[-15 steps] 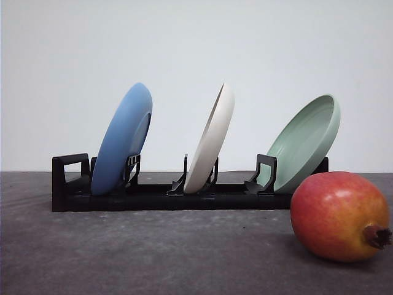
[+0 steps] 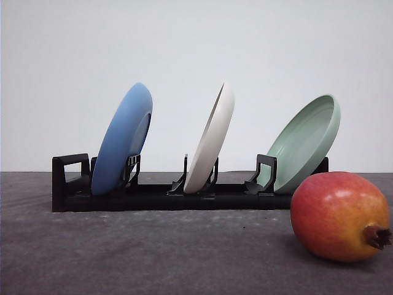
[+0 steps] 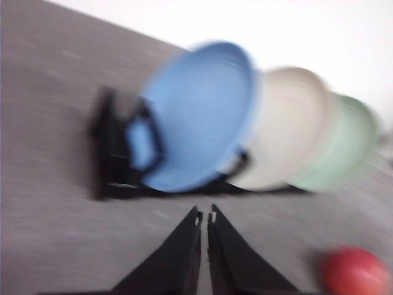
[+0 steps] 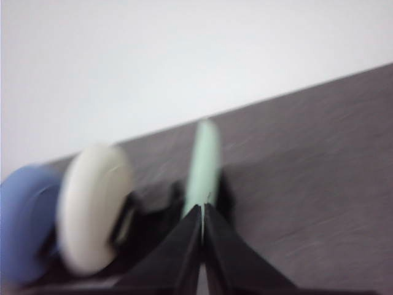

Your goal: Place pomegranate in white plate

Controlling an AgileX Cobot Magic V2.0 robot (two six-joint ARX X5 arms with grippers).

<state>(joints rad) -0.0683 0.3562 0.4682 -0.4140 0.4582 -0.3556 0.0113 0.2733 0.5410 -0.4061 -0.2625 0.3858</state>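
Observation:
The pomegranate (image 2: 339,215) lies on the dark table at the front right, red fading to yellow-orange, its brown crown stub pointing right. The white plate (image 2: 210,140) stands on edge in the middle slot of a black rack (image 2: 153,196), well left of and behind the fruit. In the blurred left wrist view my left gripper (image 3: 204,216) is shut and holds nothing; the white plate (image 3: 288,126) lies beyond it and the pomegranate (image 3: 356,271) off to one side. My right gripper (image 4: 202,209) is shut and holds nothing, with the white plate (image 4: 92,206) further off.
A blue plate (image 2: 123,140) leans in the rack's left slot and a pale green plate (image 2: 304,142) in its right slot, just behind the fruit. Open dark tabletop (image 2: 153,252) spreads in front of the rack. A plain white wall closes the back.

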